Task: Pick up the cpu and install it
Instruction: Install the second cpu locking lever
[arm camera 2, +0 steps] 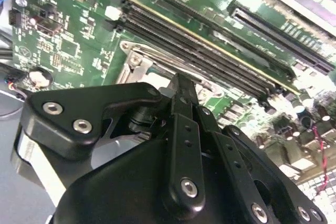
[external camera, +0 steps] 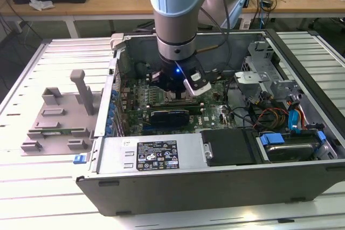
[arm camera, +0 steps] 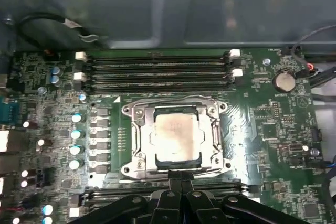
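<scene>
The small square cpu with the pale silver metal top (arm camera: 176, 136) sits inside the silver metal socket frame (arm camera: 135, 129). The black gripper (arm camera: 181, 176) beside that frame looks pinched narrow, holding nothing. If the chip's slightly crooked, pins could bend.

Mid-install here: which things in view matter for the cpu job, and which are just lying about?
Job: cpu lying in the socket frame; tool just above it.
Lying about: grey fixture plate, memory slots, coin battery, power supply.
</scene>
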